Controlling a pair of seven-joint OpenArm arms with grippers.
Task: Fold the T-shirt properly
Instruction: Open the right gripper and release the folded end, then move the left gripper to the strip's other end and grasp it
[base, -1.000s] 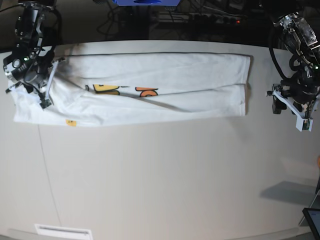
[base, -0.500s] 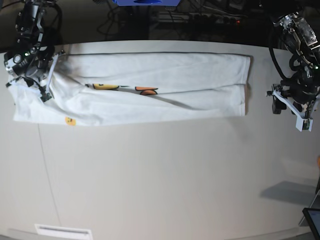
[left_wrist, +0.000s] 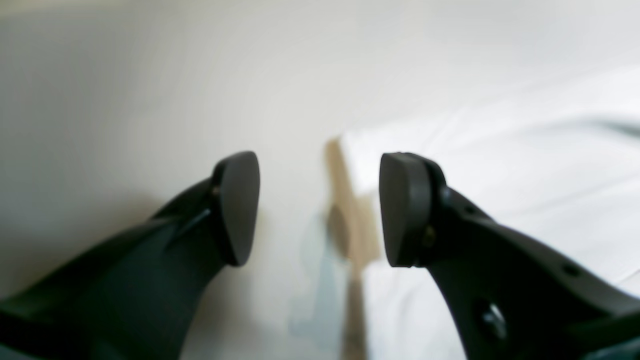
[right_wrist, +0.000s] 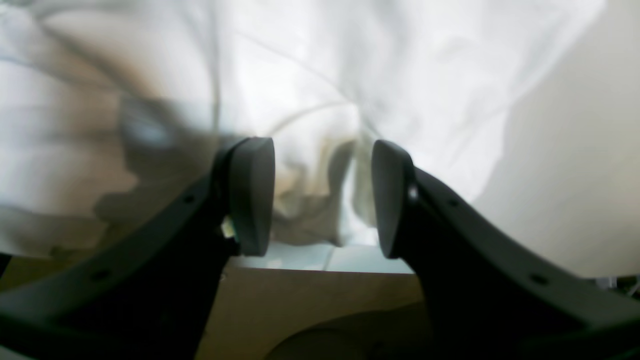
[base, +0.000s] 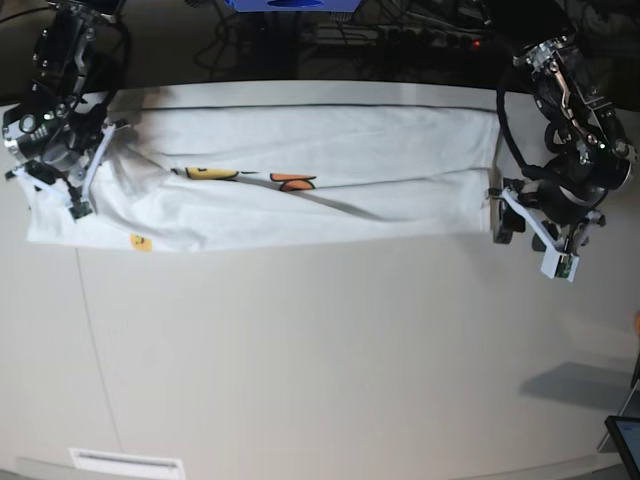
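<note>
Only base shows T-shirt (base: 300, 175) print.

The left gripper (base: 527, 232) hangs well above the table with its jaws parted and nothing between its fingers (left_wrist: 405, 210). The right gripper (base: 55, 180) is likewise spread, its dark pads (right_wrist: 252, 195) facing each other across a gap.

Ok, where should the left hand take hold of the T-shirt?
Probably the T-shirt's short end edge nearest the left hand, coming in from the bare table beyond it. The shirt lies as a long flat band, and the open jaws already hang above that edge.
</note>
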